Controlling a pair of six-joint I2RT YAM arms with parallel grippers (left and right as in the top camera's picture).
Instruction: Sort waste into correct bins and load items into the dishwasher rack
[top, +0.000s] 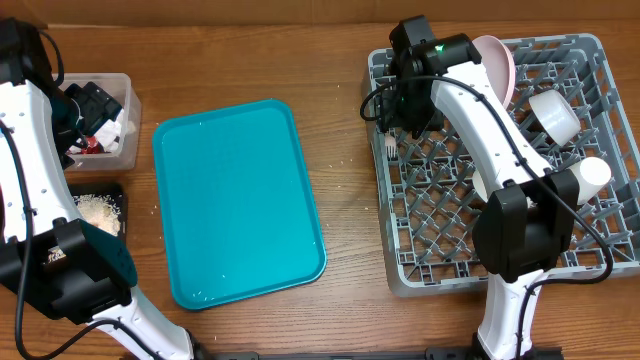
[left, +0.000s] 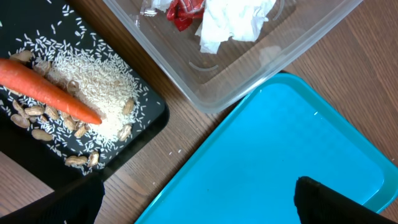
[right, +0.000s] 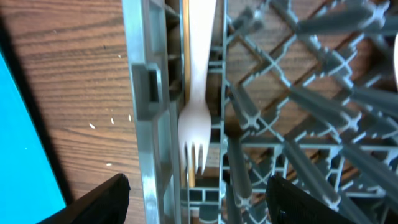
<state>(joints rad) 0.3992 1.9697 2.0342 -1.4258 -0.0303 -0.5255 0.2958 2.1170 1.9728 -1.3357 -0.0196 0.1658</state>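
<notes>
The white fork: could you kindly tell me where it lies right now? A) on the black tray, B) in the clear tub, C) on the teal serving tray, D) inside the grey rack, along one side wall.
D: the right wrist view shows the white fork lying inside the grey rack, close against its side wall.

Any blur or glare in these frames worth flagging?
Overhead: sharp, evenly lit, faint sheen on the flat teal plastic tray. Left wrist: orange carrot crisp, fingertips dark, soft. Right wrist: white plastic fork slightly soft, grey rack pegs blurred.
</notes>
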